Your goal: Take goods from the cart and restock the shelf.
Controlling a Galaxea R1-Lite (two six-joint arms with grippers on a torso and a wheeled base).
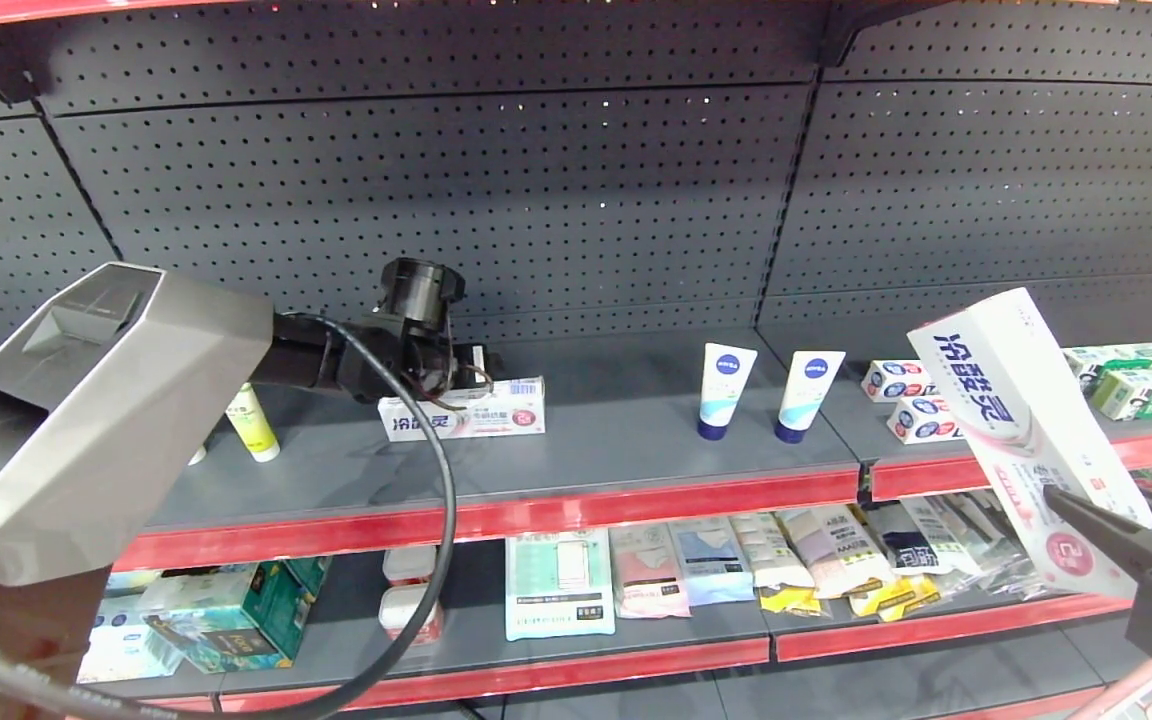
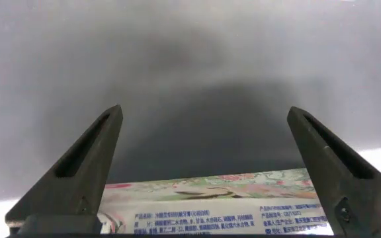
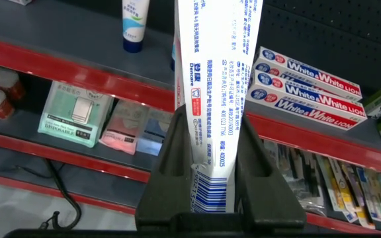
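Observation:
A white and pink toothpaste box [image 1: 463,410] lies flat on the grey shelf [image 1: 616,450], left of centre. My left gripper [image 1: 433,392] hangs over the box's left part. In the left wrist view the left gripper [image 2: 204,111] stands open, its fingers [image 2: 78,178] wide apart, with the box [image 2: 210,205] lying between their bases. A second, like toothpaste box [image 1: 1026,420] is held tilted in the air in front of the shelf's right section, with my right gripper [image 1: 1066,500] shut on its lower end. The right wrist view shows the right gripper [image 3: 211,112] clamping that box [image 3: 217,53].
Two white tubes with blue caps [image 1: 726,390] stand upright at mid shelf. Stacked toothpaste boxes [image 1: 901,400] and green boxes [image 1: 1146,385] lie at the right. A yellow-green tube [image 1: 254,425] stands at the left. Packets [image 1: 556,585] fill the lower shelf.

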